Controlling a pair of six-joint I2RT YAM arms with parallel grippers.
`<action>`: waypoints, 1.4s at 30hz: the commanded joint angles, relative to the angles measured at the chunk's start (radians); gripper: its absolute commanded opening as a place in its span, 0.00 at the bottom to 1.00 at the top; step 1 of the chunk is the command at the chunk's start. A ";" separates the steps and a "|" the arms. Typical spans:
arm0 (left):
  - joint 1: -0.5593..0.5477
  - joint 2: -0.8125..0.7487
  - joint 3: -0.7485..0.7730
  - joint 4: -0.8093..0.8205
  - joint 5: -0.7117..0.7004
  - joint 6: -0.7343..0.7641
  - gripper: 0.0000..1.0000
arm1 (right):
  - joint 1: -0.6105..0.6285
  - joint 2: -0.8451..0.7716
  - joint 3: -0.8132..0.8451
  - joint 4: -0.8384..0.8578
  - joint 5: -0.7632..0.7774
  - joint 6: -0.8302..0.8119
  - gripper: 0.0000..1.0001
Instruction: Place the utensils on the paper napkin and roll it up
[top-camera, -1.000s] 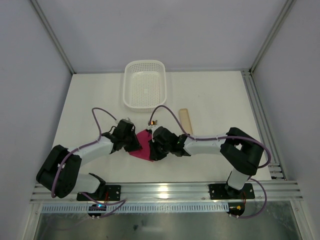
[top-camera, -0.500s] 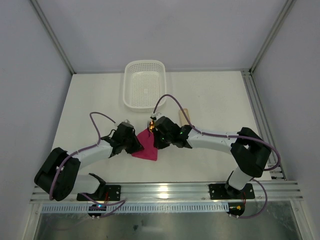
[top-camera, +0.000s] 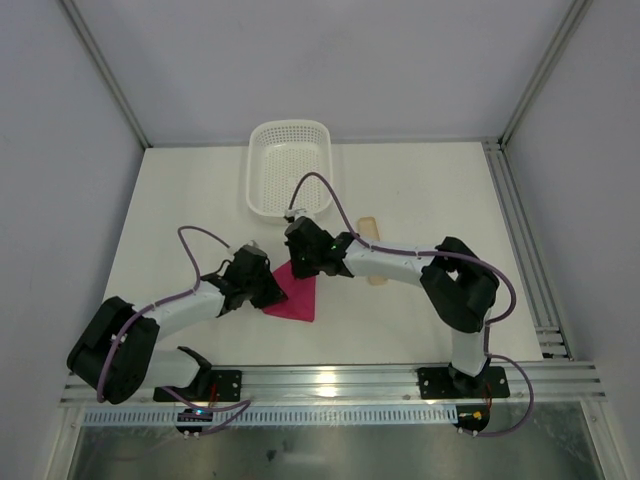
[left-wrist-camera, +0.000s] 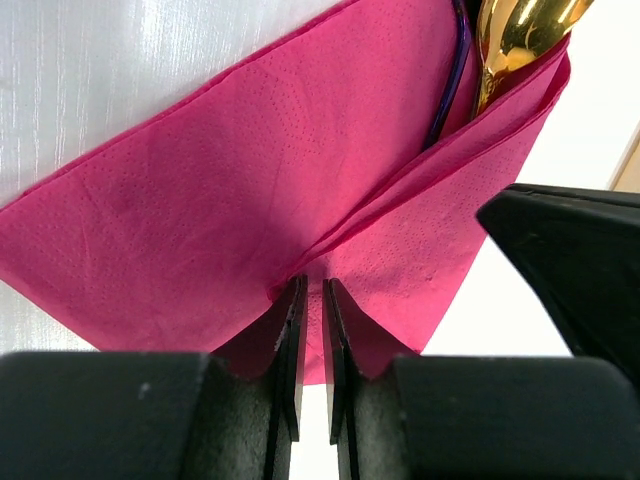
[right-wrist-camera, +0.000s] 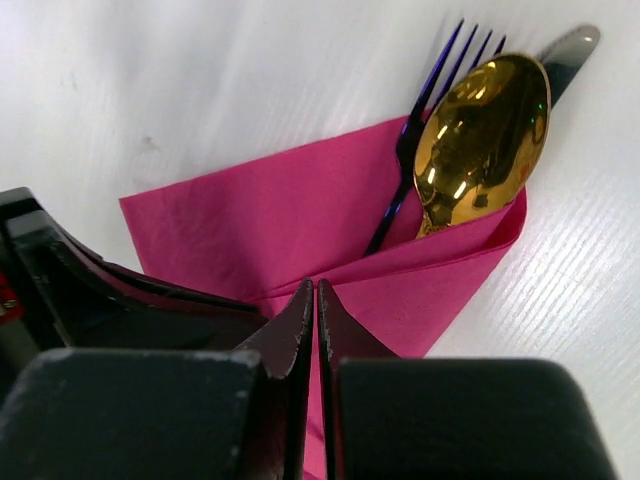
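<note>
Looking across both wrist views, I read the paper napkin (top-camera: 295, 295) as lying flat on the desk (top-camera: 420, 200) between the two arms, one flap folded over the utensils (right-wrist-camera: 470, 140). The left gripper (left-wrist-camera: 312, 300) is pinched down to a sliver on the crease of that flap. The right gripper (right-wrist-camera: 315, 300) has its fingers pressed together at the same crease; whether it has caught any paper I cannot tell.

The gold spoon (right-wrist-camera: 480, 130), dark fork (right-wrist-camera: 425, 130) and grey knife tip (right-wrist-camera: 570, 50) lie side by side. Their long axes run parallel, with the heads poking out of the open mouth of the fold, away from both wrist cameras. Overhead, the right arm hides them.

My worries:
- The paper is thin. If the two grippers pull in opposing directions on one crease, I expect a tear.
- If the flap is released early it may spring open.
- A roll that runs askew to the cutlery axis could nudge the pieces out through the open mouth.
- The grippers sit just beside each other, so a careless move risks a knock.
</note>
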 joint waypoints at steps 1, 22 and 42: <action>-0.003 0.003 -0.037 -0.114 -0.047 0.006 0.16 | 0.011 -0.009 0.006 -0.009 0.003 0.033 0.04; -0.005 -0.012 -0.050 -0.121 -0.049 -0.009 0.15 | 0.059 0.104 0.009 -0.123 0.098 0.069 0.04; -0.006 -0.012 -0.064 -0.116 -0.050 -0.025 0.15 | 0.078 0.035 0.033 -0.143 0.066 0.057 0.04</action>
